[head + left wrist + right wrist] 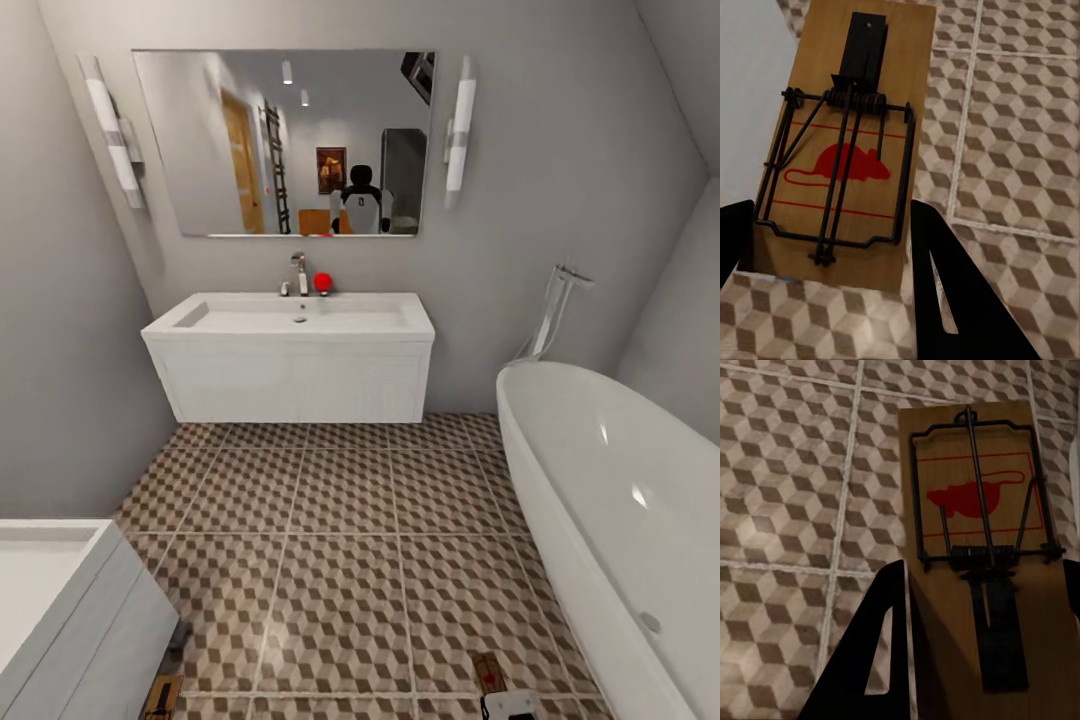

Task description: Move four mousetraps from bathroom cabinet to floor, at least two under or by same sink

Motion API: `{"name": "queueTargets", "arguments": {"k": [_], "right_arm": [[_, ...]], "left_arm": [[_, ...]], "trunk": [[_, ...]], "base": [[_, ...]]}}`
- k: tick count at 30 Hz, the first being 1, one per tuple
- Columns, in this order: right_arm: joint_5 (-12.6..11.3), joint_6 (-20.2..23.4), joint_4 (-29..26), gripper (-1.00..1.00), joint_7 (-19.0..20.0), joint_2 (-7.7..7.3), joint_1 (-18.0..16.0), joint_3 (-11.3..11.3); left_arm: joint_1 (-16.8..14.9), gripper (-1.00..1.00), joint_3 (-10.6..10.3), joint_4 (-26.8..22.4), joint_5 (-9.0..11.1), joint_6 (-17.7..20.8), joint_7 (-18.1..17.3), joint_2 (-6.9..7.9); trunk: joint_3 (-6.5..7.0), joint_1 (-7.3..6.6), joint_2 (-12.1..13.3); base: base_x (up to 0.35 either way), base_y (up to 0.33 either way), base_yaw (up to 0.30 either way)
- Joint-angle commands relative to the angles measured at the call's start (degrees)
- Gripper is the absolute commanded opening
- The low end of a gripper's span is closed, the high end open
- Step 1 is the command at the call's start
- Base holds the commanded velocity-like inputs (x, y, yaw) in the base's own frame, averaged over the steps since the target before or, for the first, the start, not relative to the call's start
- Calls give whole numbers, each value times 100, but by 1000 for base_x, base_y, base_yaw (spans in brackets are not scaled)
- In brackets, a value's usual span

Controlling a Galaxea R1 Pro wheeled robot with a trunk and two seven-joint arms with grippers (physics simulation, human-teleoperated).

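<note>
The floor (340,560) of cube-patterned tiles spreads across the lower half of the head view, from the bottom edge up to the grey back wall (560,180). A white bathtub (620,500) curves down the right side of the frame, with a chrome tap (560,300) on the wall above its far end. The sink (290,355) hangs on the wall at upper centre, its faucet (298,272) at the back of the basin and a small red ball (322,282) just beside the faucet. Above it a wide mirror (285,140) sits between two tube lamps (458,135). A white boxy unit (70,610) fills the lower left corner. At the bottom edge of the head view two mousetraps show, the left mousetrap (163,694) near the white unit and the right mousetrap (489,670) near the tub, with a white part of the arm (512,706) just below the latter. In the left wrist view the left gripper (832,259) has its dark fingers (960,292) on either side of the left mousetrap (851,142), holding the board above the tiles, the red mouse print and wire bar facing the camera. In the right wrist view the right gripper (982,607) likewise holds the right mousetrap (979,532) between its fingers (874,652), over the tiled floor (795,472).
</note>
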Motion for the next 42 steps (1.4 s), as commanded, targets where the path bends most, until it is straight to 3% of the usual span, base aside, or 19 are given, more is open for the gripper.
{"name": "queueTargets", "arguments": {"k": [1,42], "right_arm": [[46,-1,5,-100,-43,-1,-4,20],[46,-1,5,-100,-43,-1,-4,20]], "left_arm": [[-3,-100,-43,10,-1,-13,36,-3],[-3,-100,-46,10,-7,-13,24,-3]], "trunk": [[-5,3,-2],[-4,3,-2]], "base": [[338,0,-14],[315,0,-1]]}}
